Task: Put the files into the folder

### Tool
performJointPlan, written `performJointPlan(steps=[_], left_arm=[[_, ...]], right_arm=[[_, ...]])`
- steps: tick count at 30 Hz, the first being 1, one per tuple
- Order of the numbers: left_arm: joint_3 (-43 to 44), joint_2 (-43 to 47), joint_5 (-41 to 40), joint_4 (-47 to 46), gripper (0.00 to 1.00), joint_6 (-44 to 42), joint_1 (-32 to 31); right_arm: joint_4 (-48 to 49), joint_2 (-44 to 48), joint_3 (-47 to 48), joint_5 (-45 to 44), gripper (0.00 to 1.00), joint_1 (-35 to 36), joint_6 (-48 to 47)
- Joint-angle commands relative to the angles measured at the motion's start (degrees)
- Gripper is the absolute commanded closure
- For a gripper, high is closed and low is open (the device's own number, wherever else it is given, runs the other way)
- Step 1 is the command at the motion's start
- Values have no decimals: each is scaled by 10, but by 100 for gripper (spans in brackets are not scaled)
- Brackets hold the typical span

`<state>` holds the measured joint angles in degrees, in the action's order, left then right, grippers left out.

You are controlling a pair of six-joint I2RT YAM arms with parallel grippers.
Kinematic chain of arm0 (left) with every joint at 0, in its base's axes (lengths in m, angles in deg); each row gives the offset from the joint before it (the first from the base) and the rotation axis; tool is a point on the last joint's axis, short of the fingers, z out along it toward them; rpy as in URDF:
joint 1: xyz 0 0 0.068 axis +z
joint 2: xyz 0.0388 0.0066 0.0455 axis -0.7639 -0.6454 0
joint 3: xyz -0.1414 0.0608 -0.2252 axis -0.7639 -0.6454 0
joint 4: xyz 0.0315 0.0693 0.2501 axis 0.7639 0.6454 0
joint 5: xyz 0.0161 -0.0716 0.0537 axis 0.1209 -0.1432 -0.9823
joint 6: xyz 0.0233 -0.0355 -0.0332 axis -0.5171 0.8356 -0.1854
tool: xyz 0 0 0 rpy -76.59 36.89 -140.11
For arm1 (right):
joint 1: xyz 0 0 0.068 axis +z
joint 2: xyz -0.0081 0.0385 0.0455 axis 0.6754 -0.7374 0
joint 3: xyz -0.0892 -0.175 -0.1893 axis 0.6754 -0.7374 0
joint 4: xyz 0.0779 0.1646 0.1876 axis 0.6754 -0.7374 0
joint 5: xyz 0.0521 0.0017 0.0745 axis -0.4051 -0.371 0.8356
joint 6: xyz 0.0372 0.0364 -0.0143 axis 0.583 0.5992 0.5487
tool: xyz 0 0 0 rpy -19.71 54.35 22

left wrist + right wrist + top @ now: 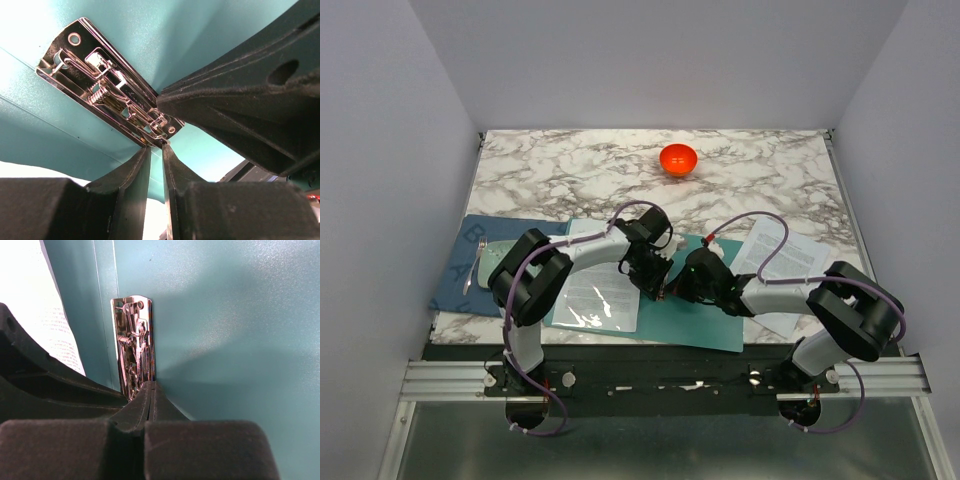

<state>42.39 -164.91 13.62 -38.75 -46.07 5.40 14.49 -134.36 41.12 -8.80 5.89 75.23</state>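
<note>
The teal folder lies open at the near edge, with its metal clip along the middle. My left gripper has its jaws a narrow gap apart, closed on the clip's near end. My right gripper is shut with nothing in it, and its tips rest against the same end of the clip. Both grippers meet over the folder's middle, left and right. White printed files lie to the right, partly under the right arm. Another printed sheet lies under glossy plastic on the folder's left half.
An orange bowl stands at the back centre. A dark blue cloth mat at the left carries a pale mint plate, partly under the left arm. The table's front edge runs just below the folder.
</note>
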Motion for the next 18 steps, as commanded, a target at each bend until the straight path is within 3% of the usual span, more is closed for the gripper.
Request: performJointPlan(steps=[1,18], left_arm=[[10,-42,-33,-36,71,-5,-9],[96,1,102,6,73,-10,-6]], right_arm=[[-163,-55,-53,-1,99,9,-29],[-142,-67,-79,7,99,15,-4]])
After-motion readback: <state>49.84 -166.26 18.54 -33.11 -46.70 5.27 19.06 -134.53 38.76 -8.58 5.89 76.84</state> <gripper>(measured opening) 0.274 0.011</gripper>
